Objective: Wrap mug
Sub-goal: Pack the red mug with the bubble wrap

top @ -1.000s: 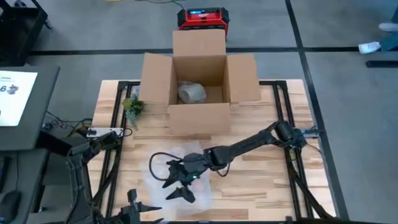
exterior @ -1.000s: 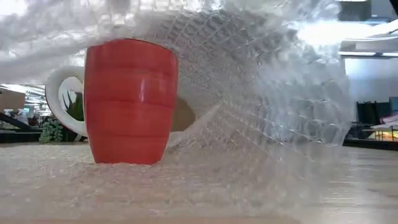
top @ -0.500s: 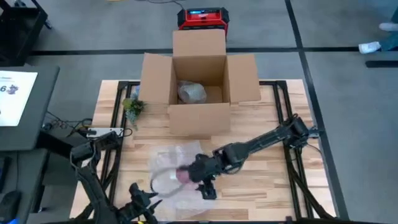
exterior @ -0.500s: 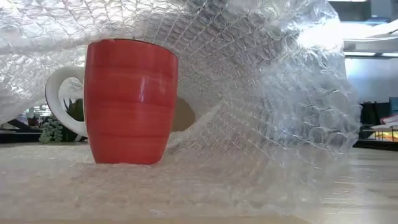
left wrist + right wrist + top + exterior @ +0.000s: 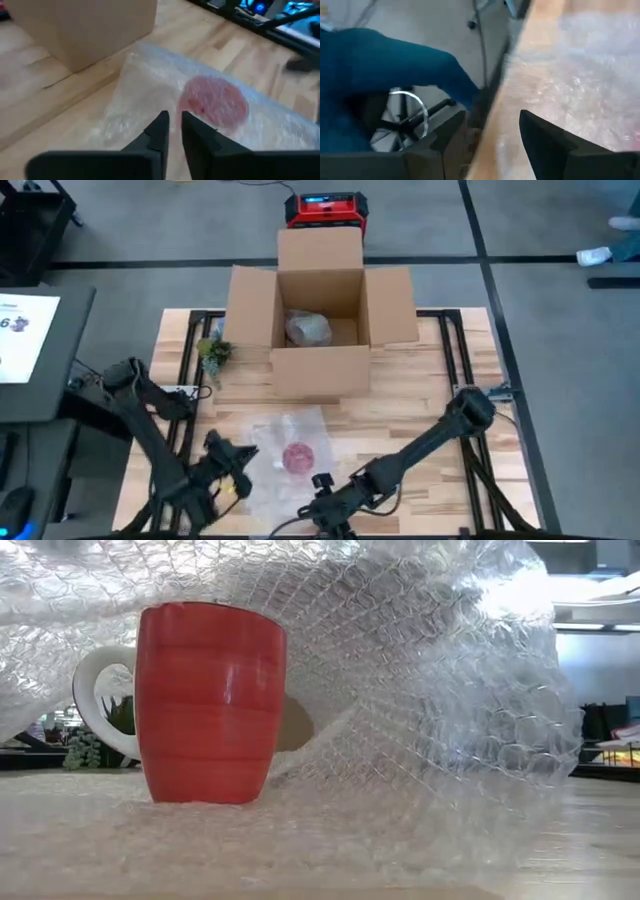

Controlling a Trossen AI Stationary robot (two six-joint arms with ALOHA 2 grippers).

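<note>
A red mug (image 5: pixel 210 700) with a white handle (image 5: pixel 95 700) stands upright on a sheet of bubble wrap (image 5: pixel 440 740). The sheet is folded over it from the right and arches over its rim. From above, the mug (image 5: pixel 297 457) shows pink through the wrap (image 5: pixel 275 435). My left gripper (image 5: pixel 243 463) is shut just left of the mug, its tips (image 5: pixel 175 122) over the wrap and pointing at the mug (image 5: pixel 215 100). My right gripper (image 5: pixel 316 502) is open at the table's near edge, off the wrap (image 5: pixel 580 75).
An open cardboard box (image 5: pixel 320 365) stands at the far middle with a wrapped bundle (image 5: pixel 308 328) inside. A small plant (image 5: pixel 213 352) sits to its left. A red device (image 5: pixel 325 208) is on the floor beyond. Bare wood (image 5: pixel 430 470) lies right of the wrap.
My right gripper has drawn back from over the mug toward the table's near edge, leaving the wrap folded over the mug. My left gripper has come from the near left corner toward the mug. The wrap's arch over the mug has settled slightly.
</note>
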